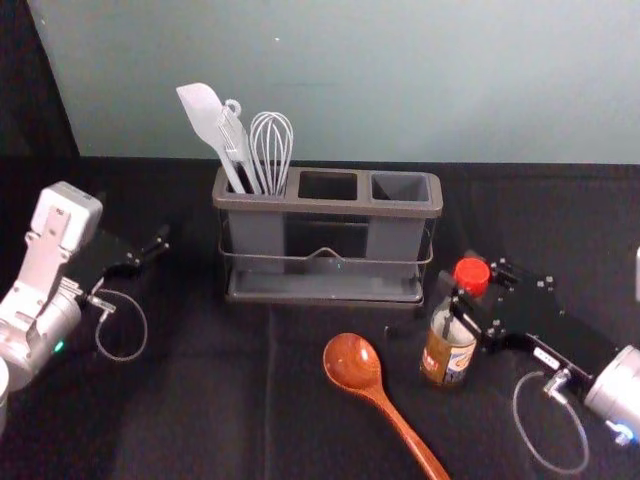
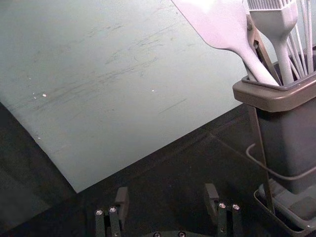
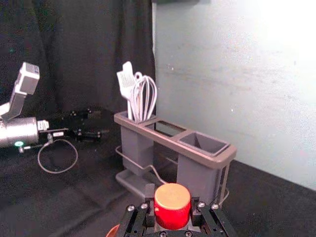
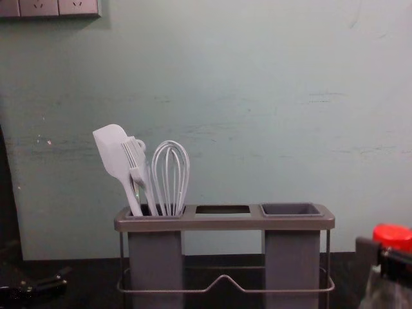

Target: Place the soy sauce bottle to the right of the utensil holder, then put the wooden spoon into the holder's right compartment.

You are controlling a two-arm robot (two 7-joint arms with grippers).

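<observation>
Right gripper (image 1: 465, 300): I have it at the front right of the holder, jaws closed around the neck of the soy sauce bottle (image 1: 448, 350), just under the red cap (image 1: 471, 272). I judge that a good hold, since the narrow neck sits between the jaws and the body hangs below them.
Soy sauce bottle: near-upright, clear and smooth, with brown sauce and a printed label. I can't tell whether its base touches the worktop (image 1: 200, 400). I think I should ease it farther right, clear of the wire rail, and keep it level in case it tips on release.
Utensil holder (image 1: 330, 208): 1 long rounded frame over 2 grey cups, with an open middle slot. A spatula (image 1: 200, 108), brush (image 4: 136, 161) and whisk (image 1: 271, 145), all pale, crowd the left cup.
Right compartment (image 4: 292, 257): empty, smooth-walled and squarish, ready for the spoon.
Wooden spoon (image 1: 352, 362): glossy reddish-brown, lying on the dark cloth in front of the holder, oval bowl toward it, slim handle angled back toward me. I judge it's step 2, after the bottle.
Left gripper (image 2: 166, 191): idle left of the holder, jaws wide apart with nothing between them.
</observation>
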